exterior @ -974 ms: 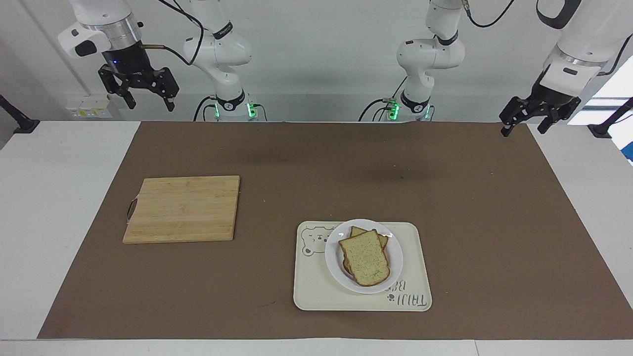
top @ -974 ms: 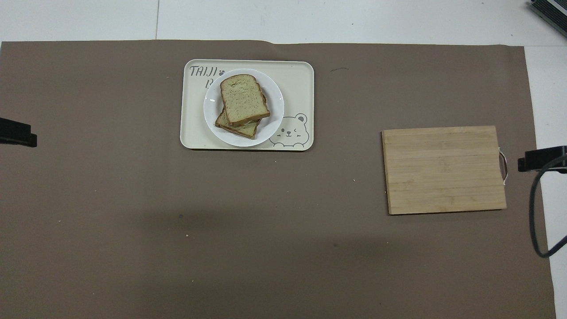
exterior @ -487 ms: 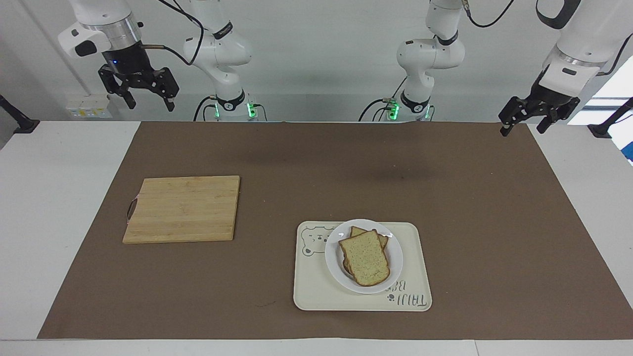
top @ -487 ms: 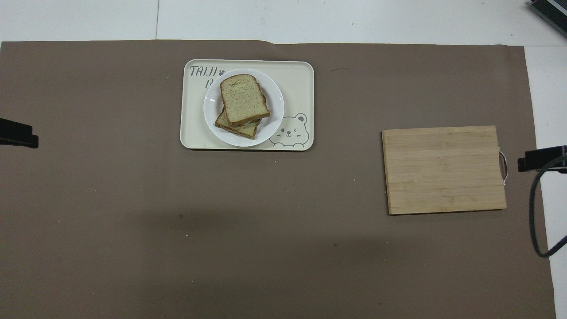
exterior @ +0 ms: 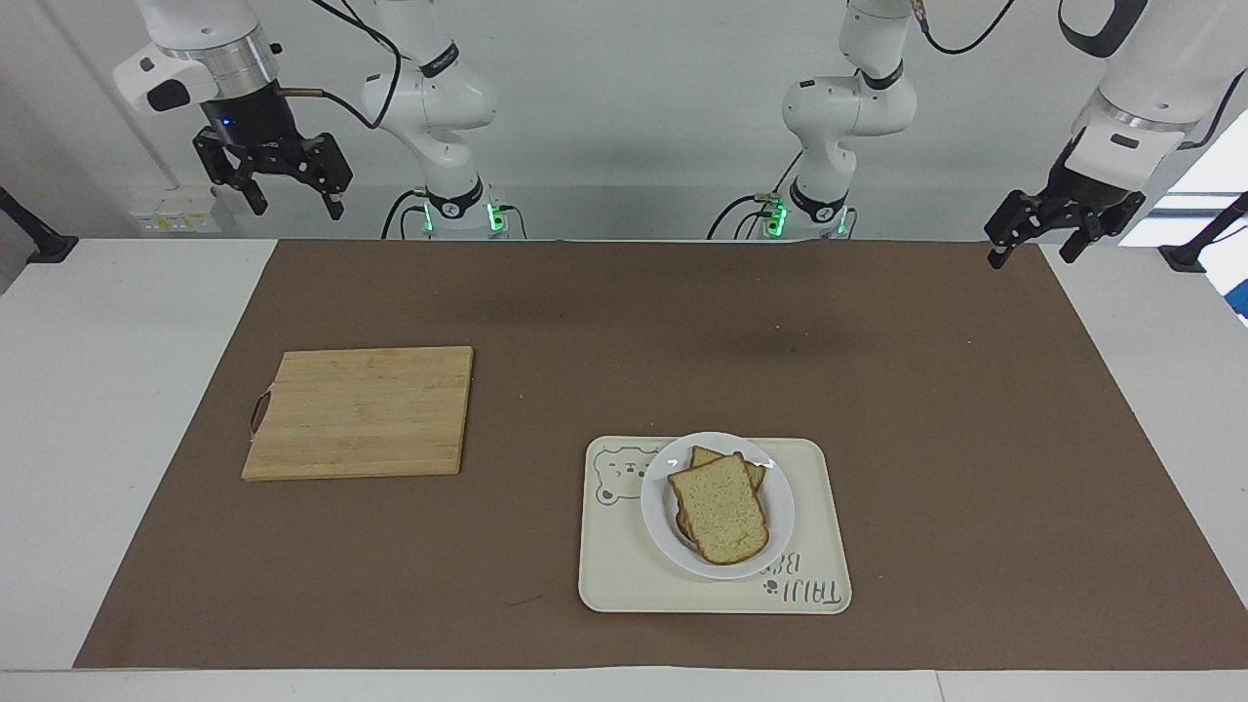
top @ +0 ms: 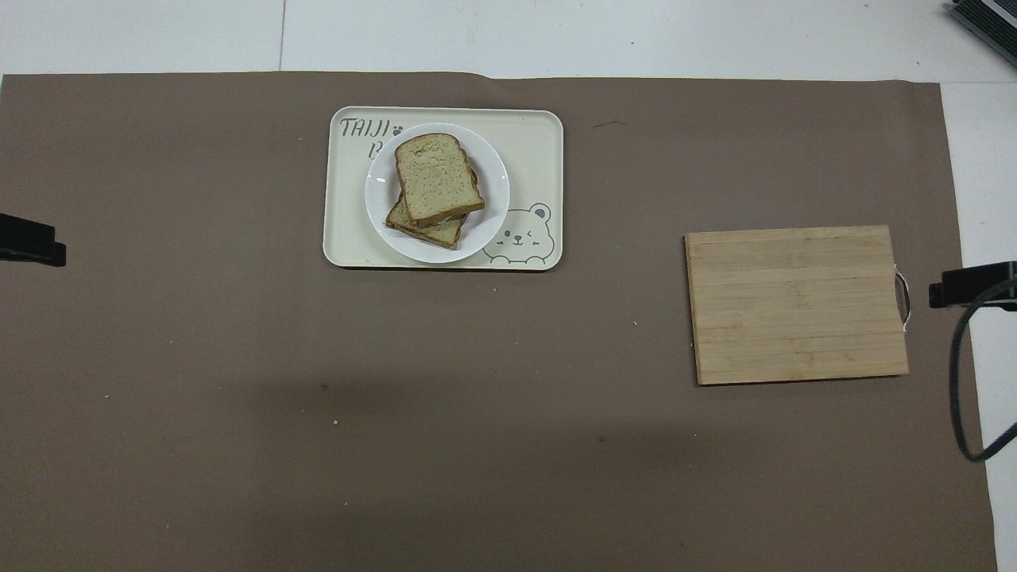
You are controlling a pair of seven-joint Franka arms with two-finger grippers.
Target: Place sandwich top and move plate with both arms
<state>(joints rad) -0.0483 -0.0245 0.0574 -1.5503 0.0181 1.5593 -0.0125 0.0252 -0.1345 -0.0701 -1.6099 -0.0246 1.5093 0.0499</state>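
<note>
Both grippers, left (exterior: 1033,249) & right (exterior: 292,200), you see apart, empty, raised over the table's robot-side corners; bread slice (exterior: 721,509) tops the plate (exterior: 658,531).

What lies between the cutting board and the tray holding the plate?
Nothing: between the cutting board and the tray under the plate lies only bare brown mat. The overhead view shows it best; the facing view agrees.

We've got loads of open brown mat (exterior: 682,331); only the cutting board (exterior: 361,411) and the bear tray (exterior: 809,585) carrying the plate (exterior: 780,531) sit in the way.
</note>
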